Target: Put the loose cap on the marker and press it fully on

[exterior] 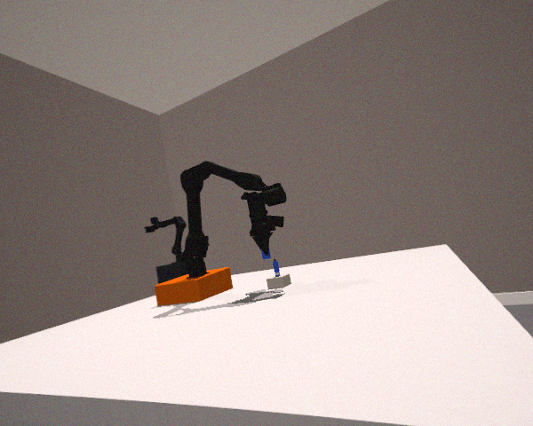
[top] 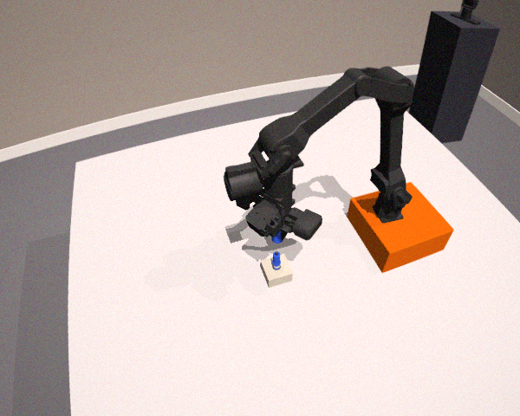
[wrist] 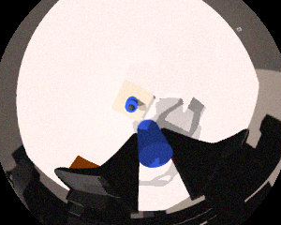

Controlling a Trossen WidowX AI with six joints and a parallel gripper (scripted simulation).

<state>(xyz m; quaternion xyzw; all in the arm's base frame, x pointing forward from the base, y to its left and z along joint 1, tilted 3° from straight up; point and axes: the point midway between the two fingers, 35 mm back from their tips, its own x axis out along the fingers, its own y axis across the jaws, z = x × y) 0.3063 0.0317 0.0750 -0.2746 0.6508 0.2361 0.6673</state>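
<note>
While the gripper [wrist: 155, 157] clamps the cap [wrist: 154, 145] aloft, near the marker [top: 276, 260] in its holder block [top: 276, 273], seating, pressing and retreating remain.

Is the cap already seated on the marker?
No: in the exterior view the cap, held in the gripper, hangs apart from the marker.

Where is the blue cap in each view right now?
Top: cap peeks out under the pincer, just above the holder block.
Exterior: cap at the pincer tip, up-left of the marker.
Wrist: cap centre, between the fingers.
Shared landmark: the holder block.
</note>
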